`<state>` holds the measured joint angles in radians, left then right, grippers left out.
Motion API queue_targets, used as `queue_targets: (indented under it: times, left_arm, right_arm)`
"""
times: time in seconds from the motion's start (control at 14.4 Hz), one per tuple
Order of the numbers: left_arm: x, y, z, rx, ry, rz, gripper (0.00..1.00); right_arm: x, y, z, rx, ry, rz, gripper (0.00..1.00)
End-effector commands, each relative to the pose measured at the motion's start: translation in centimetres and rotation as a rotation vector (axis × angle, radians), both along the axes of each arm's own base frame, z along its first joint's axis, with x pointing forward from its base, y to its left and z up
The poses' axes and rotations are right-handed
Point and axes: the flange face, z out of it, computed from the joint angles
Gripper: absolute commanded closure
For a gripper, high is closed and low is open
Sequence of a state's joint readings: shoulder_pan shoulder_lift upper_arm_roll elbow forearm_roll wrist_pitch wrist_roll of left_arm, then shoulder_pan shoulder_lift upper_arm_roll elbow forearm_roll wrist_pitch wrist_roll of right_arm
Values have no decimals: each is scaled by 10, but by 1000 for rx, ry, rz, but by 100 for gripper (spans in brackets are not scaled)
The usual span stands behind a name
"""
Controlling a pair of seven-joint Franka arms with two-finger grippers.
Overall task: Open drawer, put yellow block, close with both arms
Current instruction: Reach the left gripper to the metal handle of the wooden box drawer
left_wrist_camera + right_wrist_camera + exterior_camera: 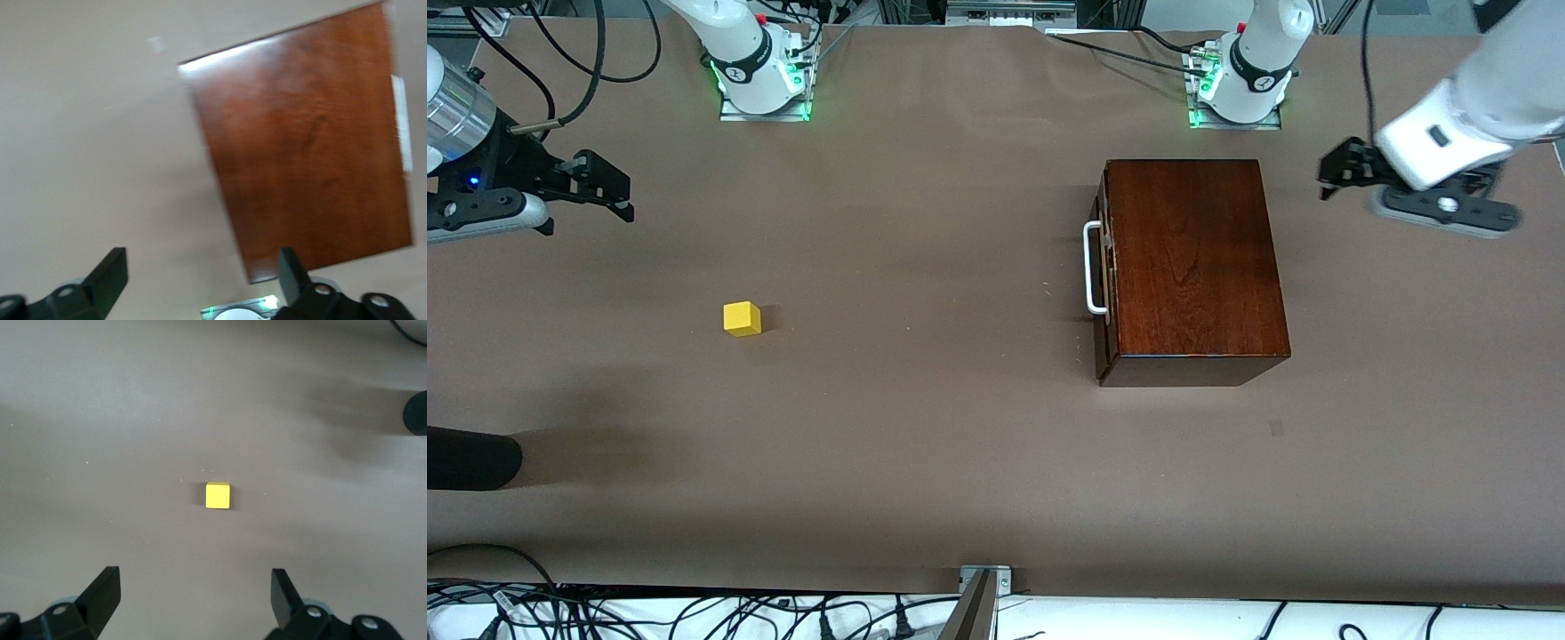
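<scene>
The drawer is shut inside the dark mahogany box [1192, 267], with its white bar handle [1092, 267] facing the right arm's end of the table. The box also shows in the left wrist view [307, 147], with the handle [402, 123] at its edge. The yellow block [742, 318] lies alone on the brown table toward the right arm's end. My right gripper [618, 188] is open and empty in the air over the table near the block, which shows in the right wrist view [217, 495] past the open gripper [195, 577]. My left gripper [1336, 171] is open and empty over the table beside the box, at the side away from the handle [202, 260].
A black rounded object [471, 458] pokes in at the table's edge at the right arm's end; it also shows in the right wrist view [417, 413]. A metal bracket [983, 578] sits at the table edge nearest the front camera. The two arm bases [760, 80] [1240, 84] stand along the edge farthest from it.
</scene>
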<state>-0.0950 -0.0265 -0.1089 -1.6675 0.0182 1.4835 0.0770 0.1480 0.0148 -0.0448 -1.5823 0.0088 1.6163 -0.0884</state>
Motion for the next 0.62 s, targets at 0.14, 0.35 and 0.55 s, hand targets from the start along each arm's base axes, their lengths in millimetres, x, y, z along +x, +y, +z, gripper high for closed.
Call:
queue_targets:
  times: [0.14, 0.35, 0.55]
  left_arm:
    - [28, -138, -14, -71, 31, -96, 0]
    - [32, -202, -67, -51, 69, 6, 0]
    - [35, -231, -105, -38, 62, 66, 0]
  right_arm:
    - [1, 2, 5, 15, 6, -12, 0]
    - [1, 2, 5, 17, 6, -12, 0]
    - [1, 2, 6, 17, 1, -12, 0]
